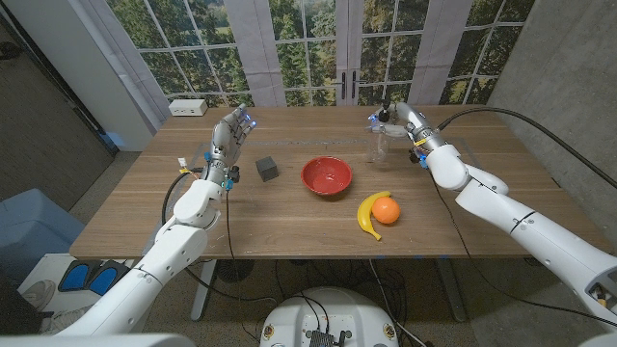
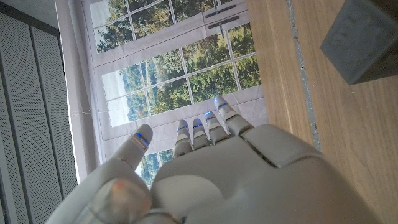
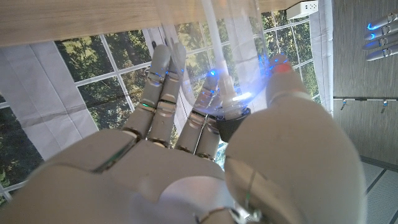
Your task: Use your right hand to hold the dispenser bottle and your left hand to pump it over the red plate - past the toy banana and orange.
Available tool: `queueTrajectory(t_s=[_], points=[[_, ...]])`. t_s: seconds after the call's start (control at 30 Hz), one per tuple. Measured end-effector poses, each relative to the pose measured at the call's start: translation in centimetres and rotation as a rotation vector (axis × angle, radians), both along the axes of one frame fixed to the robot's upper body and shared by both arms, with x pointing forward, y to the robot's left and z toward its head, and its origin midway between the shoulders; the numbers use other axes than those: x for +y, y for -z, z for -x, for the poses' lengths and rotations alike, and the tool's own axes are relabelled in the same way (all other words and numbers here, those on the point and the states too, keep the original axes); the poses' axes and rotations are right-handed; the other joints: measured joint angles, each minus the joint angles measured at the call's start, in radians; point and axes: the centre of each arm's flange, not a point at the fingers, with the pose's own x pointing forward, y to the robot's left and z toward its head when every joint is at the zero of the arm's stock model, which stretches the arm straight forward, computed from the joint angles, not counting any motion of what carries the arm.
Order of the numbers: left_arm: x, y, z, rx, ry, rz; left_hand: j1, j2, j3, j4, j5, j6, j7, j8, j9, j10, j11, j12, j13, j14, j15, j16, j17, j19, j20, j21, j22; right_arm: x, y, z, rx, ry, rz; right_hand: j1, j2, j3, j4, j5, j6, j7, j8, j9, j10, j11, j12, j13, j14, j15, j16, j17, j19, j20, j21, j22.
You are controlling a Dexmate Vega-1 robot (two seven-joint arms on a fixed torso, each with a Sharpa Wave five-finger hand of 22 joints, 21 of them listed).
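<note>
Toward the table's far right edge, the right hand [image 1: 397, 120] grips the clear dispenser bottle [image 1: 382, 145], fingers [image 3: 163, 87] wrapped around its neck (the pump head sits between fingers and thumb in the right wrist view). Across the table, the left hand [image 1: 231, 130] is raised with fingers [image 2: 208, 127] spread, holding nothing, a dark grey cube [image 1: 267, 170] just beside it. Between the hands, open wood surrounds the red bowl-like plate [image 1: 326, 176]; nearer the front edge lie the toy banana [image 1: 368, 216] and orange [image 1: 386, 210], touching. Behind the wooden table [image 1: 289, 231] stands a windowed backdrop, with a white box [image 1: 188, 108] at the far left corner.

clear dispenser bottle [image 1: 382, 143] upright, far right | red plate [image 1: 326, 176] mid-table
</note>
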Motion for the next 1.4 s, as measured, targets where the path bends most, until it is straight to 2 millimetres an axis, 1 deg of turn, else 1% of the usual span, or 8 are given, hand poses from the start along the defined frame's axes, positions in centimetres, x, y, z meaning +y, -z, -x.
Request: queueTrajectory(t_s=[0.27,0.47,0.6,0.73,0.87,0.9,0.97,1.4], points=[[0.0,0.0,0.2,-0.005,0.000,-0.002,0.000,0.000,0.000,0.000,0.000,0.000,0.000,0.000,0.000,0.000,0.000,0.000,0.000,0.000,0.000,0.000,0.000,0.002,-0.002,0.000,0.000,-0.3,0.6,0.9,0.001,0.003,-0.006,0.007,0.007,0.000,0.000,0.000,0.000,0.000,0.000,0.000,0.006,0.002,-0.008,0.005,0.000,0.000,-0.004,0.000,0.000,0.000,0.008,-0.007],[0.0,0.0,0.3,-0.007,0.002,-0.006,0.000,0.000,0.000,0.000,0.000,0.000,0.000,0.000,0.000,0.000,0.000,0.000,0.000,0.000,0.000,0.000,0.000,0.005,-0.005,0.000,0.000,-0.4,1.0,1.8,0.002,0.003,-0.007,0.007,0.007,0.000,0.000,0.000,0.005,0.005,-0.008,0.000,0.005,0.002,-0.008,0.005,0.004,0.004,-0.007,0.000,-0.004,0.004,0.013,-0.009],[0.0,0.0,0.3,-0.008,0.002,-0.006,0.000,0.000,0.000,0.000,0.000,0.000,0.000,0.000,0.000,0.000,0.000,0.000,0.000,0.000,0.000,0.000,0.000,0.005,-0.005,0.000,0.000,-0.5,1.1,1.7,0.005,0.011,-0.009,0.007,0.007,0.000,0.000,0.000,0.005,0.005,-0.008,0.000,0.005,0.002,-0.009,0.005,0.004,0.004,-0.010,0.000,-0.006,0.005,0.013,-0.013],[-0.1,0.0,0.3,-0.011,0.007,-0.008,0.000,0.000,0.000,0.000,0.000,0.000,0.000,0.000,0.000,0.000,0.000,0.000,0.000,0.000,0.000,0.000,0.000,0.005,-0.005,-0.008,0.000,-0.5,1.4,2.7,0.002,0.011,-0.006,0.007,0.007,-0.003,0.003,0.000,0.005,0.005,-0.008,0.000,0.005,0.002,-0.011,0.007,0.004,0.004,-0.011,0.000,-0.006,0.005,0.017,-0.013],[-0.1,0.0,0.3,-0.011,0.008,-0.008,0.000,0.000,0.000,0.000,0.000,0.000,0.000,0.000,0.000,0.000,0.000,0.000,0.000,0.000,0.000,0.000,0.000,0.005,-0.005,-0.008,0.000,-0.6,1.5,2.7,0.007,0.023,-0.007,0.007,0.007,-0.004,0.004,0.000,0.006,0.005,-0.008,0.000,0.005,0.002,-0.011,0.009,0.004,0.004,-0.011,0.000,-0.006,0.005,0.021,-0.018],[-0.1,0.0,0.3,-0.013,0.010,-0.008,0.000,0.000,0.000,0.000,0.000,0.000,0.000,0.000,0.000,0.000,0.000,0.000,0.000,0.000,0.000,0.000,0.000,0.005,-0.005,-0.008,0.000,-0.6,1.5,3.0,0.006,0.021,-0.006,0.007,0.007,-0.004,0.004,0.000,0.009,0.001,-0.008,0.000,0.005,0.002,-0.012,0.009,0.004,0.004,-0.011,0.000,-0.016,-0.005,0.023,-0.018],[0.0,0.0,0.3,-0.012,0.010,-0.008,0.000,0.000,0.000,0.000,0.000,0.000,0.000,0.000,0.000,0.000,0.000,0.000,0.000,0.000,0.000,0.000,0.000,0.008,-0.003,-0.008,0.000,-0.6,1.5,3.1,0.008,0.023,-0.005,0.007,0.007,-0.004,0.004,0.000,0.011,0.000,-0.008,0.000,0.005,0.002,-0.012,0.009,0.004,0.004,-0.011,0.000,-0.016,-0.005,0.023,-0.020],[0.1,0.2,0.4,-0.009,0.010,-0.010,0.000,0.000,0.000,0.000,0.000,0.000,0.000,0.000,0.000,0.000,0.000,0.000,0.000,0.000,0.000,0.000,0.000,0.011,0.000,-0.008,0.000,0.1,1.7,3.9,0.019,-0.010,0.013,0.007,0.007,-0.008,0.000,0.000,0.011,0.000,-0.014,0.003,0.005,0.002,-0.016,0.014,0.006,0.006,-0.015,0.000,-0.022,0.000,0.032,-0.032]])
